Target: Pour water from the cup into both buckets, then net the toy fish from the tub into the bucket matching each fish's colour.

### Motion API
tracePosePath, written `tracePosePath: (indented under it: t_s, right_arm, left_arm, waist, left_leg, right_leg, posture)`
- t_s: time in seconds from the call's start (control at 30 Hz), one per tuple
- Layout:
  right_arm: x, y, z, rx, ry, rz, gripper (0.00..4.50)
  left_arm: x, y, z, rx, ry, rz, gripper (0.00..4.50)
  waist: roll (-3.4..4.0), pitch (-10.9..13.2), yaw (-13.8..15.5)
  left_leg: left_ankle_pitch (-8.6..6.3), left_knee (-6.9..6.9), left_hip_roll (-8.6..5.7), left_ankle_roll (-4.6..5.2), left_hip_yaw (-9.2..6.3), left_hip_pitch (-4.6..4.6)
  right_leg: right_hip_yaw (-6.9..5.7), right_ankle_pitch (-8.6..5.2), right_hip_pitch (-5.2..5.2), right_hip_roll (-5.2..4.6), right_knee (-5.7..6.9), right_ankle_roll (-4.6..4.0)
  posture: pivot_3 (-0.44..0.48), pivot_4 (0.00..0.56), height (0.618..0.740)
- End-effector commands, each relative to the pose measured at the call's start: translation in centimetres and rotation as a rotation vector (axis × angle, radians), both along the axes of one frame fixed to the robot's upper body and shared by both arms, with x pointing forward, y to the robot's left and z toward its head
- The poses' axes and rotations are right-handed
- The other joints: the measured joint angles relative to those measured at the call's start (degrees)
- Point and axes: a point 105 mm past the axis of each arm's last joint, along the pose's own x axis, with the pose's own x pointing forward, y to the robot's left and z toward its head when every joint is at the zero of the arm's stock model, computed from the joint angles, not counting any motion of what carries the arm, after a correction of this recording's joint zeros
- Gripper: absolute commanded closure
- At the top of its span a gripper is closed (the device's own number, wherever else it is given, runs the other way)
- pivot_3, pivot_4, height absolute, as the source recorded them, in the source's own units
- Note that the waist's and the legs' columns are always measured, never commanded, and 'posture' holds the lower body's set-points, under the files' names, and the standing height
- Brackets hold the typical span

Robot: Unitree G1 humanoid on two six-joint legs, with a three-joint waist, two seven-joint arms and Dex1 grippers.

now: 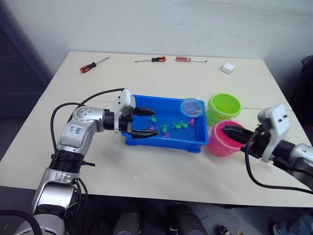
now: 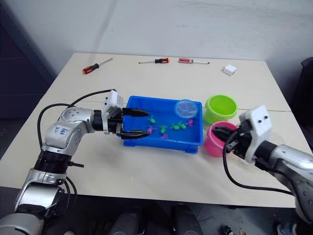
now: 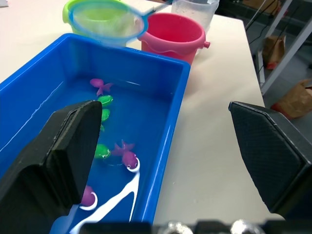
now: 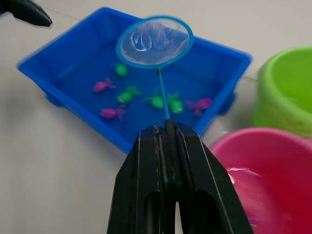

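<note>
The right gripper (image 4: 168,127) has its two black fingers pressed together on the thin blue handle of the small round blue-rimmed mesh net (image 4: 155,40). It hangs over the near rim of the round pink plastic bucket (image 1: 222,141), and the handle runs from the fingertips up over the shallow rectangular bright blue plastic tub (image 1: 191,142). The hoop hovers above the tub's far right corner, clear of the water, with no fish in the mesh.

The left gripper (image 1: 142,122) is spread wide at the tub's left end. One finger reaches over the water, the other lies along the tub's near rim, and it holds nothing.

Inside the tub the tiny plastic toy fish (image 4: 157,101), some green and some pink, sit in shallow water, mostly in the middle and toward the right end; the left part of the basin near the left gripper is open water.

The lime green plastic bucket (image 1: 224,107) stands just beside the tub's right end, behind the pink one, the two nearly touching. A clear plastic measuring cup (image 3: 195,9) stands just beyond the pink bucket.

The pale wooden table (image 1: 156,176) has a broad bare strip in front of the tub. Along its far edge, well apart from the tub, lie three screwdrivers (image 1: 152,59) and a small white block (image 1: 227,68).
</note>
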Motion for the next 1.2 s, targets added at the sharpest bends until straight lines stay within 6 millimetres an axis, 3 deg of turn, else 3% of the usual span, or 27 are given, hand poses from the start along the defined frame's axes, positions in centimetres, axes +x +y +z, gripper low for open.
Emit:
tracePosePath:
  t_s: [0.03,0.27,0.6,1.0,1.2]
  right_arm:
    - [0.9,0.4,-1.3,0.07,0.132,-0.041,4.5]
    - [1.9,0.4,-3.3,0.184,0.312,-0.095,4.5]
    - [3.5,-0.5,-4.2,0.348,0.422,-0.193,4.5]
    - [2.9,1.5,-3.4,0.461,0.486,-0.194,4.5]
    - [3.1,0.7,-3.7,0.492,0.537,-0.318,4.5]
  left_arm:
    - [-0.5,0.6,1.3,-0.018,-0.054,0.026,0.01]
    - [-1.3,1.2,1.2,-0.025,-0.056,0.069,0.01]
    - [-1.6,1.3,1.0,-0.034,-0.06,0.102,0.01]
    - [-1.1,1.3,1.2,-0.04,-0.075,0.114,0.01]
    - [-1.0,1.1,1.2,-0.035,-0.083,0.113,0.01]
  waist:
    - [0.0,0.0,0.0]
    - [0.01,0.0,0.0]
    - [0.02,0.0,-0.5]
    - [0.03,0.0,-1.4]
    - [0.03,0.0,-1.4]
  left_leg:
    - [0.0,0.0,0.0,0.0,0.0,0.0]
    - [-0.05,-0.02,-0.02,0.09,-0.02,-0.13]
    - [-0.07,-0.05,-0.02,0.14,-0.02,-0.17]
    - [-0.05,-0.04,-0.02,0.19,-0.07,-0.44]
    - [-0.05,-0.01,-0.02,0.21,-0.08,-0.51]
  right_leg:
    - [0.0,0.0,0.0,0.0,0.0,0.0]
    - [-0.03,0.0,-0.1,-0.04,-0.02,0.0]
    - [-0.05,0.0,-0.13,-0.03,-0.04,0.0]
    - [-0.13,0.01,-0.25,-0.04,-0.14,0.01]
    - [-0.15,0.02,-0.3,-0.03,-0.22,0.04]
  posture:
    - [0.0,0.15,0.74]
    - [0.0,0.15,0.74]
    - [0.0,0.15,0.74]
    - [0.0,0.15,0.74]
    - [0.0,0.15,0.74]
